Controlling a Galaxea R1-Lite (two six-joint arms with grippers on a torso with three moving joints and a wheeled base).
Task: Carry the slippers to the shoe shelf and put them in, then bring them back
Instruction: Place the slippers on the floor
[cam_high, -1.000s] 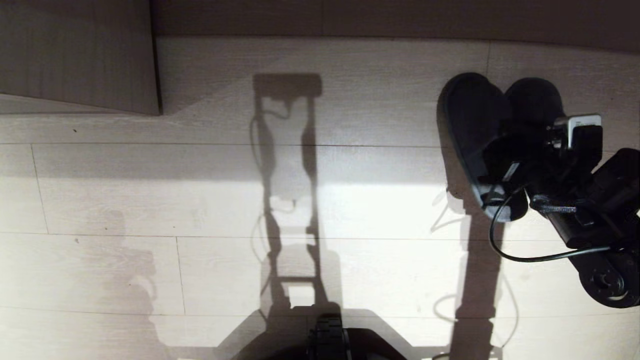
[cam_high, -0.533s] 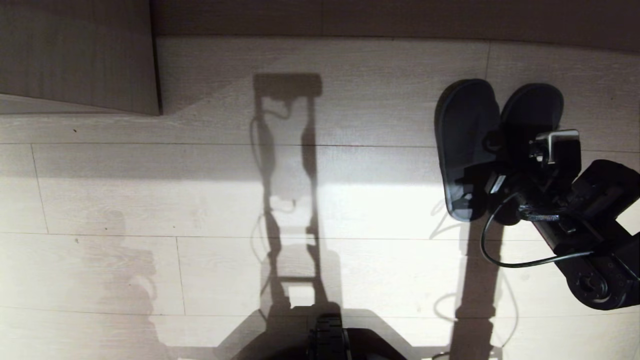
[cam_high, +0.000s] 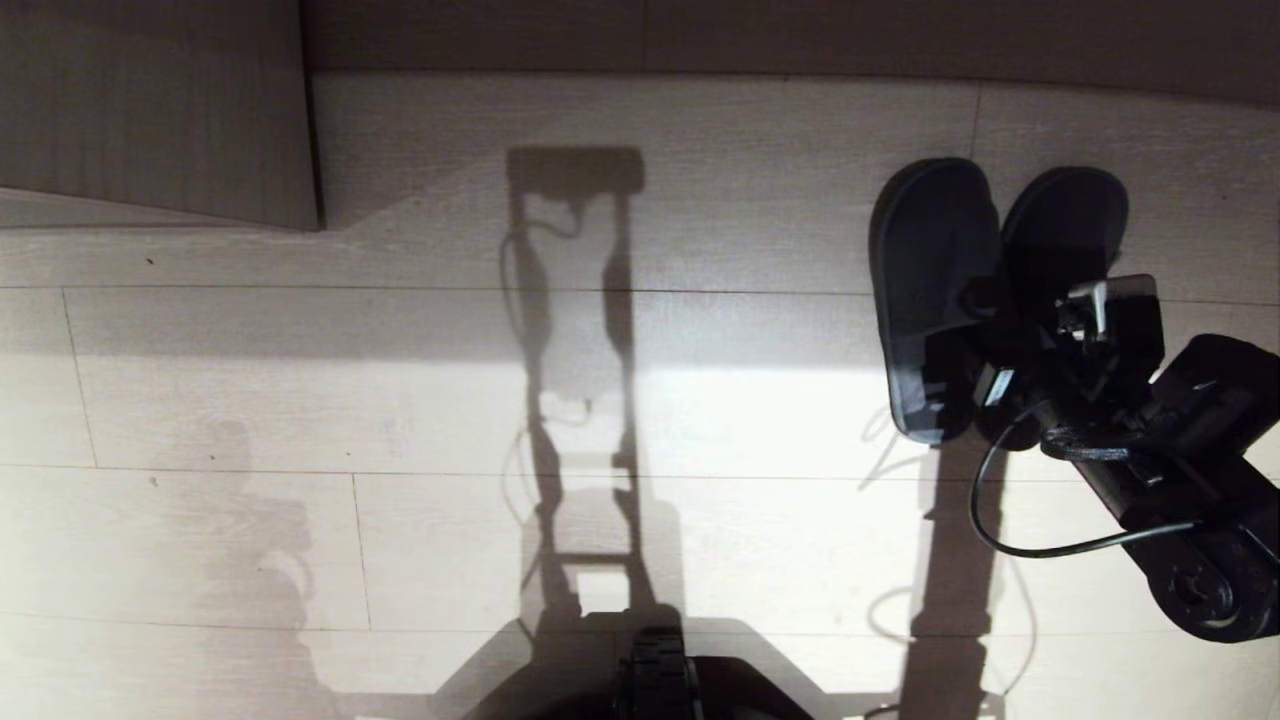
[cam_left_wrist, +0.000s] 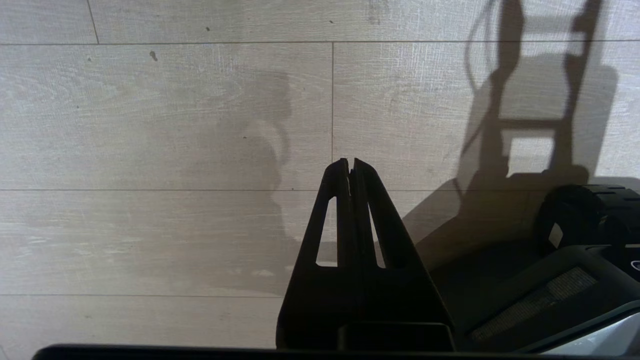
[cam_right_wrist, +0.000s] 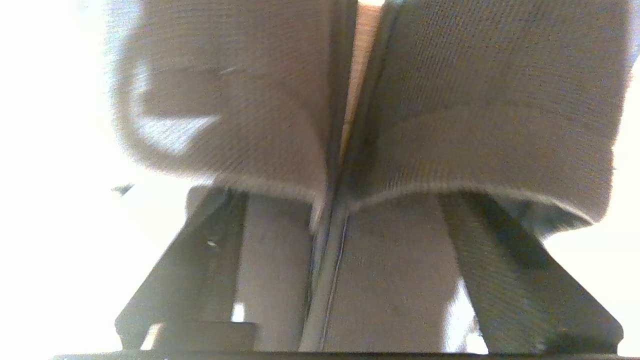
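Note:
The two dark slippers (cam_high: 935, 260) lie flat on the pale floor, side by side at the right, toes pointing away from me. My right gripper (cam_high: 1010, 340) sits low over their heel ends. In the right wrist view the slippers (cam_right_wrist: 240, 100) fill the frame. The right gripper (cam_right_wrist: 340, 200) is open, one of its fingers (cam_right_wrist: 210, 240) reaching under each fabric upper, with the inner sides of both slippers between them. My left gripper (cam_left_wrist: 350, 162) hangs shut and empty above bare floor. I cannot tell whether the shoe shelf is in view.
A taupe wood-grain board (cam_high: 150, 110) stands at the far left, with a dark wall base (cam_high: 800, 35) along the back. My own base (cam_high: 660, 680) is at the near edge. A black cable (cam_high: 1000, 520) loops from the right arm. Pale plank floor (cam_high: 400, 400) spreads between.
The slippers came down from a lifted, tilted hold to lie flat on the floor. The right gripper opened and drew slightly back toward me.

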